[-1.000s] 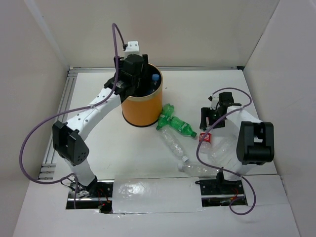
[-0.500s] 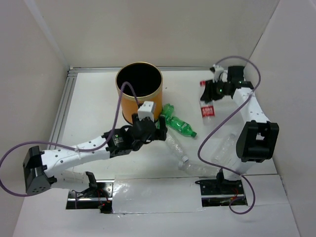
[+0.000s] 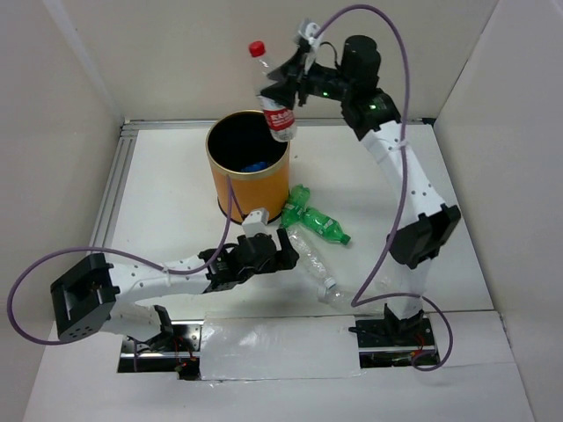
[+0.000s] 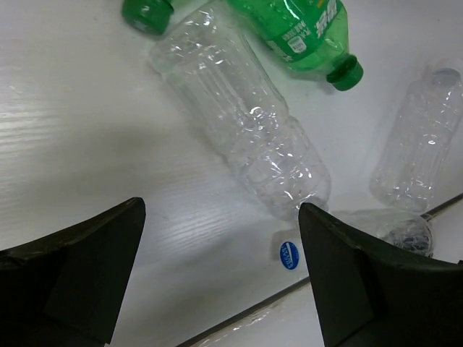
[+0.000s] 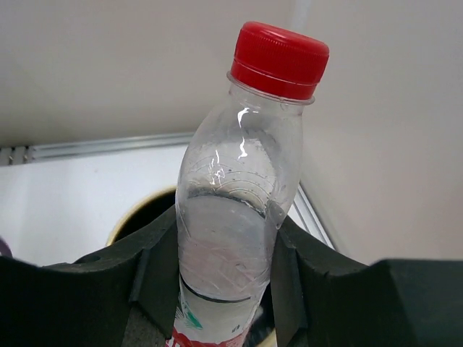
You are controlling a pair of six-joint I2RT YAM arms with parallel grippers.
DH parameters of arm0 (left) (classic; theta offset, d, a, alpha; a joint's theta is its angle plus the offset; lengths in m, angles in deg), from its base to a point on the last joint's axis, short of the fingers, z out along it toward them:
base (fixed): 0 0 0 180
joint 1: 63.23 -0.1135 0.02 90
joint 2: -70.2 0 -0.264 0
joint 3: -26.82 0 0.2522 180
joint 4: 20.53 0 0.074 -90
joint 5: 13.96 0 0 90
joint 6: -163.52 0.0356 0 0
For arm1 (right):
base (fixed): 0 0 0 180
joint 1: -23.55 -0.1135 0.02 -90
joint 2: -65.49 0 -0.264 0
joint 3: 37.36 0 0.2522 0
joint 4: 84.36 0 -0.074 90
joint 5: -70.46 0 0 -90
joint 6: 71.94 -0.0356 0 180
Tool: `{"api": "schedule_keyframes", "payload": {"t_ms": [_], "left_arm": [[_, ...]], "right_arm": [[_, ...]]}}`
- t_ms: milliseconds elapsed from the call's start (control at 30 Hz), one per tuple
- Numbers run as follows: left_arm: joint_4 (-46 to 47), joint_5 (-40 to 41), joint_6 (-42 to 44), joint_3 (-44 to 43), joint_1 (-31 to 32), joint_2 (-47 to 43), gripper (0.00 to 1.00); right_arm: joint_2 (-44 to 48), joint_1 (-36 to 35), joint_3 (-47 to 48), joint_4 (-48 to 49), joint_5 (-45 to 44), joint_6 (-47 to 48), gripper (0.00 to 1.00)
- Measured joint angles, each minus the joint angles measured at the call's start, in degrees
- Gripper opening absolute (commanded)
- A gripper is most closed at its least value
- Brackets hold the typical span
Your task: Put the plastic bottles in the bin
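Clear plastic bottle [image 3: 274, 98], red cap and label: tilted above the far rim of the tall orange cylindrical bin [image 3: 251, 192], clamped in right gripper [image 3: 285, 88] jaws; green bottles [image 3: 313, 220] and crumpled clear bottle [image 4: 246, 137] lying on white table [image 3: 176, 185] beside bin; left gripper [image 3: 283, 255], jaws apart, low over that clear bottle

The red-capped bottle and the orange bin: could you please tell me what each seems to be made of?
The red-capped bottle looks like clear plastic, glossy: see-through, with bright highlights. The orange bin has a matte wall and gold, metal-looking rim; cardboard or tin, unclear.
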Motion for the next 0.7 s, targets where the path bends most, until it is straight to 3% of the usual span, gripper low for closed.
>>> {"api": "schedule_keyframes", "payload": {"t_ms": [67,133,167,200,233,267,533,633,700], "left_arm": [[1.6,-1.3,-0.3,-0.6,0.0,1.8,1.0],[2.7,-2.5,-0.7,-2.0,-0.3,4.1,1.0],[3.0,-3.1,-1.4,-2.4,-0.3,4.7,1.0],[3.2,-3.5,-1.7,-4.3,-0.4,7.2,1.0],[3.0,-3.8,-2.6,-5.9,-0.6,9.0,1.0],[3.2,-4.2,-3.1,-7.6,-0.8,10.8,1.0],[-2.9,-5.1,-7.3,-19.6,-1.6,23.6,1.0],[-8.2,-5.3,-7.3,-26.3,-1.6,29.6,0.92],[-10.5,-6.0,-7.3,-29.3,-1.6,33.2,0.77]], "right_arm": [[-3.2,-3.1,3.5,0.9,-0.6,-0.9,0.11],[-5.7,-5.6,4.6,1.8,-1.5,-1.9,0.45],[-7.0,-6.7,4.6,1.9,-2.1,-2.4,0.79],[-8.0,-7.6,4.6,1.8,-2.5,-2.9,0.79],[-9.0,-8.3,4.1,1.9,-3.0,-3.2,0.92],[-9.7,-8.9,3.5,1.7,-3.6,-4.2,0.97],[-7.0,-3.7,-5.8,-0.1,-6.8,-5.4,1.0],[-1.6,2.6,-13.2,-0.8,-7.0,-5.6,1.0],[2.4,7.6,-18.4,-1.7,-6.9,-5.8,1.0]]}}
